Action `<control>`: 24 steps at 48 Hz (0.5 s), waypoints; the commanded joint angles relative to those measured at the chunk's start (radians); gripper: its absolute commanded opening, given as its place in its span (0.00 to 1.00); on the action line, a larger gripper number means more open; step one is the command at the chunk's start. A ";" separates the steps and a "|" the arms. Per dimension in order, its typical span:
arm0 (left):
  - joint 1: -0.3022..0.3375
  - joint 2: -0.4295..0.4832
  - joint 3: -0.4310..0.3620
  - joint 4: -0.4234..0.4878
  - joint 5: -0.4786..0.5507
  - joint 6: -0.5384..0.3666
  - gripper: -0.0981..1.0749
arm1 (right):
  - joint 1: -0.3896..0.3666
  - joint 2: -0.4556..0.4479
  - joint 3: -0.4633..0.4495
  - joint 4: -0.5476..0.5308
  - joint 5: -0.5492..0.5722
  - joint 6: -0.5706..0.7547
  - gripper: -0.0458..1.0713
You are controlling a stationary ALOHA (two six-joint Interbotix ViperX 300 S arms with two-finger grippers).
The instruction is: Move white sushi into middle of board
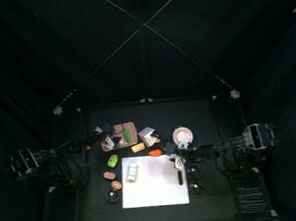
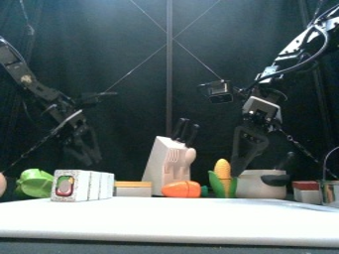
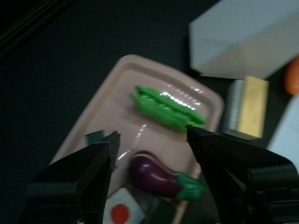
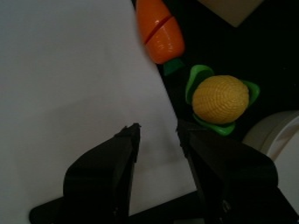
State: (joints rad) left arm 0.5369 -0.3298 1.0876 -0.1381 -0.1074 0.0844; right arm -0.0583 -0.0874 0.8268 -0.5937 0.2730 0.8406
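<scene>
Left hand [image 3: 155,140], jaws wide, hovers over the tray [image 3: 128,87] at 11 o'clock from the board [image 1: 153,187]. What looks like the white sushi [image 3: 117,208] lies there beside an eggplant [image 3: 152,173]. The hand should straddle it squarely before closing. Right hand [image 4: 158,129], narrowly parted and empty, hangs over the board's edge.

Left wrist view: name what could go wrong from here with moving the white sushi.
1. The open left gripper hangs over a crowded tray; its jaws could catch the eggplant or pea pod beside the white piece that may be the sushi.
2. The right gripper hovers over the board near its edge and could block the left arm's placement there.
</scene>
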 commanded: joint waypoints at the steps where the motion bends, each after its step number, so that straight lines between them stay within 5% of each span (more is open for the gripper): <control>1: -0.095 -0.061 -0.008 0.005 0.018 0.000 0.90 | 0.000 -0.014 -0.023 0.000 -0.002 0.002 0.74; 15: -0.399 -0.092 -0.048 -0.060 0.160 -0.025 0.90 | 0.000 -0.012 -0.029 0.003 0.002 0.002 0.74; 24: -0.430 -0.094 -0.163 -0.324 0.249 -0.058 0.89 | 0.008 -0.014 -0.046 0.009 0.018 0.005 0.74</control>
State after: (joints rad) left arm 0.1074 -0.4203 0.9956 -0.3528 0.1166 0.0261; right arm -0.0522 -0.0874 0.8053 -0.5875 0.2884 0.8437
